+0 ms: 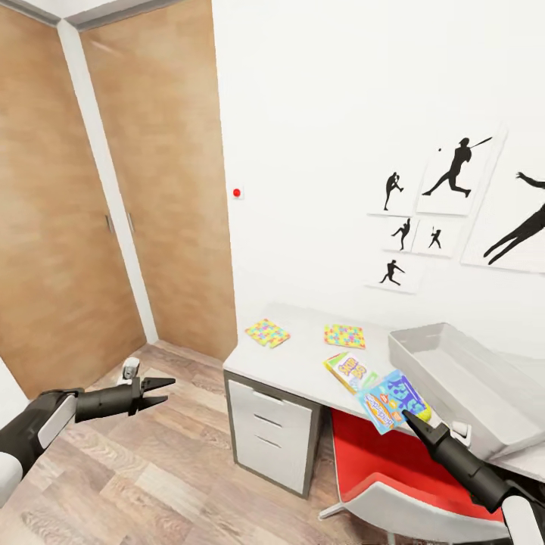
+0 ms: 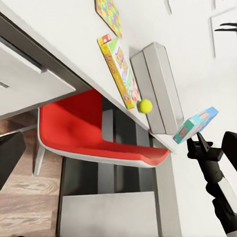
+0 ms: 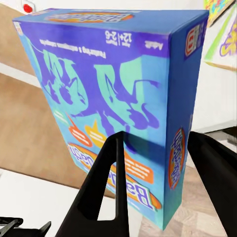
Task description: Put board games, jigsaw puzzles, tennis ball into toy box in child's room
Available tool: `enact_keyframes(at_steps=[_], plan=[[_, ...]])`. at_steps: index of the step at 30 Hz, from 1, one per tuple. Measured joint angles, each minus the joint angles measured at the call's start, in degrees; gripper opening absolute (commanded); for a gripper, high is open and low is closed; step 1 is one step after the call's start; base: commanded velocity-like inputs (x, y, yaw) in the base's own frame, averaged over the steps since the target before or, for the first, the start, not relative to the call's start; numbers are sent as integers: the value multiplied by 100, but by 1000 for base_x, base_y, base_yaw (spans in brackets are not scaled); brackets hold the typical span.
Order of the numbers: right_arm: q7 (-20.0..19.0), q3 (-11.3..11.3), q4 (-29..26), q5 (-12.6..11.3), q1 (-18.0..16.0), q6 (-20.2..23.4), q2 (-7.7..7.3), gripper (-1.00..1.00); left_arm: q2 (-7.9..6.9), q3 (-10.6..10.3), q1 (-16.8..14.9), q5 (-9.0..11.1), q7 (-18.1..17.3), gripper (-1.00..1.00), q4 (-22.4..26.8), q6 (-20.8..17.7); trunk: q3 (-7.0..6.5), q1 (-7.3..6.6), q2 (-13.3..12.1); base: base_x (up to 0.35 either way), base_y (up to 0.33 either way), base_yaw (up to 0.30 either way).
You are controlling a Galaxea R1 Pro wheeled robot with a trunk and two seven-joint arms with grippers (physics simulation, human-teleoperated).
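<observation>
One flat blue board game (image 1: 390, 400) in right jaws (image 1: 409, 415)

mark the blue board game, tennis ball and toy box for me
blue board game (image 3: 108, 84), right wrist view, printed front face.
tennis ball (image 2: 144, 105), left wrist view, centre of the ball.
toy box (image 1: 421, 335), head view, rolled rim on the wall side.

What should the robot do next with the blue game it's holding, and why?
Probably carry the blue board game sideways over the toy box and lower it in. The right gripper grips it above the table's edge, and the box beside it looks empty.
</observation>
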State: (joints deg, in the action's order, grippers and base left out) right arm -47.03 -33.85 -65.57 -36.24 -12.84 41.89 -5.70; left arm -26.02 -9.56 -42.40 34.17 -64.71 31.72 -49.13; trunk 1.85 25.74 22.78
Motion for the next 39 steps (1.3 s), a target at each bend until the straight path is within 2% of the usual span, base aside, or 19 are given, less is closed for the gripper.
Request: enact_keyframes(at_steps=[10,23,30,39], plan=[[-11,-5,8,3,0,-10,4,-100,-2,-4,1,0,1,100,0,7,0,0,-1,173,-157,-279],[-25,-17,187,-7,0,-12,-11,-100,0,-9,0,0,0,100,0,8,0,1,-1,16,-19,-280],[-25,-17,193,-7,0,-12,-11,-100,-2,-7,0,0,0,100,0,8,0,0,0,27,16,-280],[-29,-18,195,-29,0,-3,-12,-100,-1,-5,0,-2,-1,100,1,8,0,-2,1,187,186,-280]])
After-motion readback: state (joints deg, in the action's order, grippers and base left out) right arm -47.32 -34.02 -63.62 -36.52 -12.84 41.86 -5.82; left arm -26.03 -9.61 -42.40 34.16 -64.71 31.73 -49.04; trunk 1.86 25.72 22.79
